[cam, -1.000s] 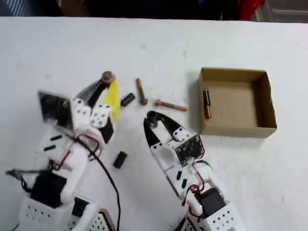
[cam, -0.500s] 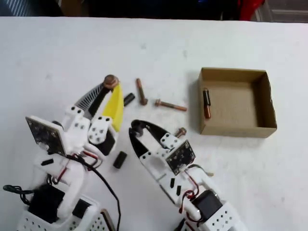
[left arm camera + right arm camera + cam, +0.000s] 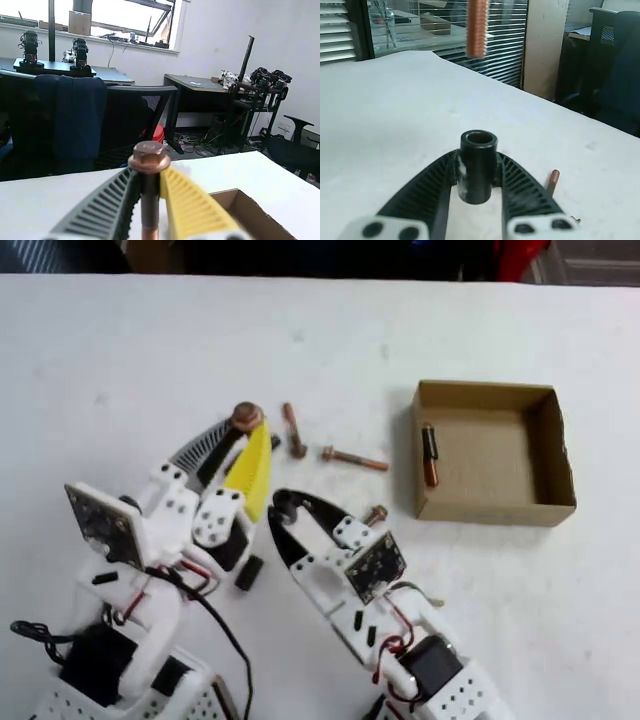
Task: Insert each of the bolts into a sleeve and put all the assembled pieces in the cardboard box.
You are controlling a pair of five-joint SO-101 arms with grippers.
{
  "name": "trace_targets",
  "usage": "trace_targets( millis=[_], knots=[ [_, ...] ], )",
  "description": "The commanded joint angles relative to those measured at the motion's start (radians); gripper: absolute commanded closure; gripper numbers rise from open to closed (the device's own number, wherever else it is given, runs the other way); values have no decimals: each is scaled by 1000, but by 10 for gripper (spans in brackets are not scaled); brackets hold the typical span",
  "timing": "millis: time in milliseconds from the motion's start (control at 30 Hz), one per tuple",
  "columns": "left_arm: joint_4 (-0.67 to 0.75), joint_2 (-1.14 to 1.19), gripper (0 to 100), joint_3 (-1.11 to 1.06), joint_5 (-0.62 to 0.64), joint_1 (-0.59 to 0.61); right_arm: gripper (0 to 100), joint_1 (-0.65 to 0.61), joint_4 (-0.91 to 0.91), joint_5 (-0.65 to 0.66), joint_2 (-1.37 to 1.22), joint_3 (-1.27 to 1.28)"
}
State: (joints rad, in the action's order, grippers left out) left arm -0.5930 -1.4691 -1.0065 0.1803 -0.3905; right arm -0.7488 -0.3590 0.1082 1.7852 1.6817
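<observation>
You are at the mating step for one pair. Your left hand (image 3: pixel 243 432) is clamped on a copper-coloured hex-head bolt (image 3: pixel 247 417), which stands upright with its head on top. Your right hand (image 3: pixel 284 508) is closed around a short black cylindrical sleeve (image 3: pixel 478 150), whose bore faces upward.

From the right wrist view, the bolt's threaded tip hangs above the sleeve, apart from it and seemingly a little off the line of the bore. The next move, as I judge it, is to bring the tip over the bore, keep the two axes parallel, and lower gently. A tilt would likely catch the thread on the rim.

One assembled piece (image 3: pixel 429 455) lies in the brown cardboard box (image 3: pixel 490 510), along the wall facing the loose bolts (image 3: pixel 354 458). Those bolts and a spare black sleeve (image 3: pixel 249 572) wait on the white worktop (image 3: pixel 150 340), so more pairs remain.
</observation>
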Motion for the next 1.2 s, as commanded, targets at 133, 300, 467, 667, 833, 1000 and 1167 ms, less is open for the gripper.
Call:
trace_targets(
  millis=[133, 300, 467, 667, 833, 1000, 1167],
  knots=[
    [2, -16, 977, 5, 11, -82, 982, 36, 19, -11, 13, 9],
    [-48, -16, 977, 5, 15, -85, 982, 56, 19, -11, 13, 9],
    [-44, -16, 977, -23, 14, -85, 982, 51, 19, -9, 13, 9],
    [84, -16, 977, -106, 12, -82, 982, 54, 18, -3, 13, 9],
    [178, -16, 977, -176, 11, -84, 982, 56, 18, -3, 10, 9],
    [176, -16, 977, -178, 15, -85, 982, 56, 18, -3, 10, 9],
    [170, -16, 977, -183, 15, -85, 982, 56, 18, -3, 13, 9]
  ],
)
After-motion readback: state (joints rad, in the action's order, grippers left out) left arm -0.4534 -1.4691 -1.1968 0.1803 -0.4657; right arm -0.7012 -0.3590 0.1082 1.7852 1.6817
